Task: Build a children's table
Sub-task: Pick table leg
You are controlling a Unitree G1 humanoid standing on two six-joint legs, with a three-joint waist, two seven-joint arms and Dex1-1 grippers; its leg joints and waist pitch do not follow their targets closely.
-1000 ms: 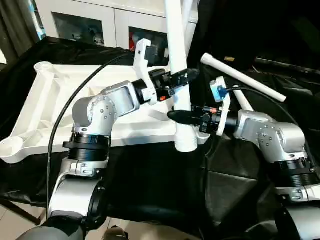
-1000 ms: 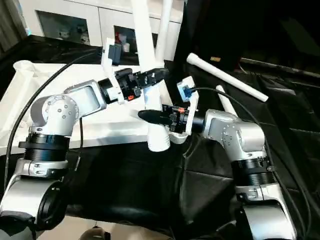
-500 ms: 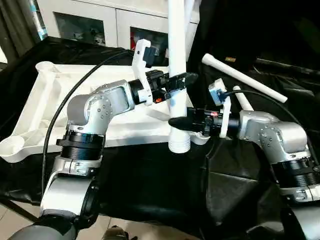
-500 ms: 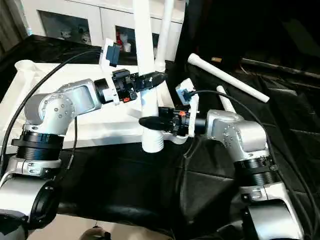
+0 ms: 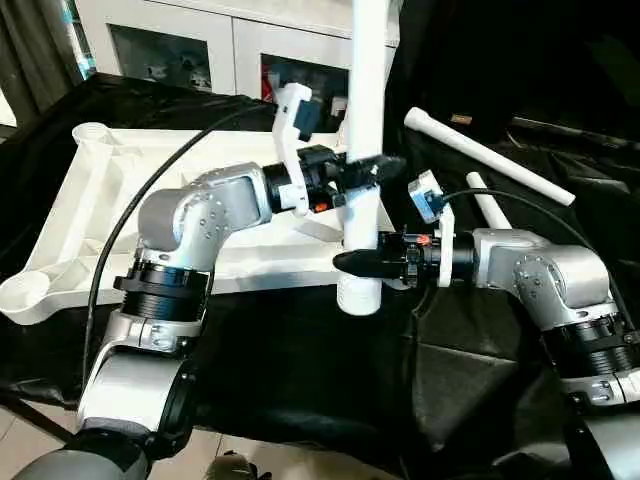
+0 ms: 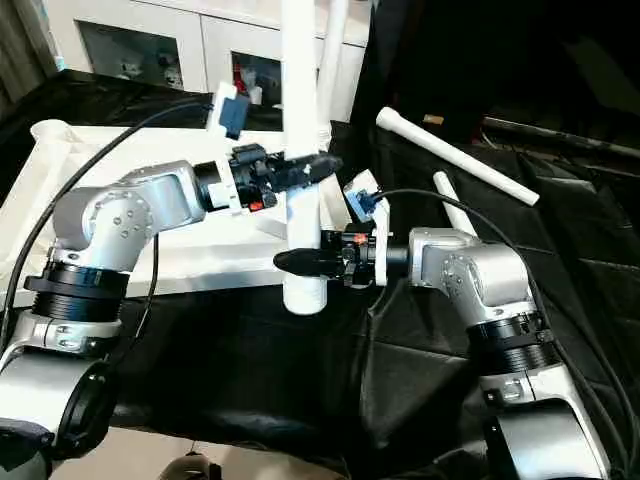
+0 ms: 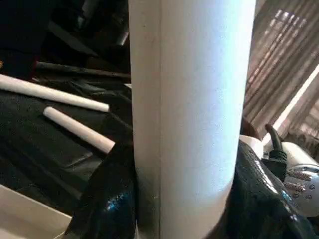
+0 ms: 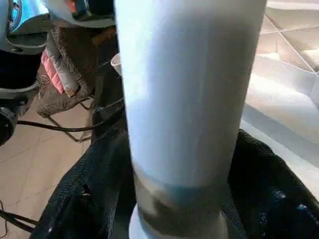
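Observation:
A long white table leg (image 5: 366, 120) stands upright in the air, its flared end (image 5: 358, 297) hanging just in front of the near edge of the white tabletop (image 5: 90, 215), which lies ribbed side up on black cloth. My left gripper (image 5: 366, 170) is shut on the leg at mid-height, black fingers (image 7: 107, 199) on both sides of the tube. My right gripper (image 5: 358, 263) is shut on the same leg lower down, just above the flare (image 8: 174, 219). A second leg (image 6: 333, 50) stands upright behind the held one. Two more legs (image 5: 490, 155) (image 5: 490, 208) lie to the right.
Black cloth (image 5: 300, 370) covers the work surface and hangs over its near edge. A white glass-door cabinet (image 5: 180, 40) stands behind the tabletop. A black cable (image 5: 140, 215) arcs over my left arm, another runs to my right wrist.
The held leg has swung from a slight lean to upright: its top moved right and its flared end slid a little left and down. Both grippers kept their hold.

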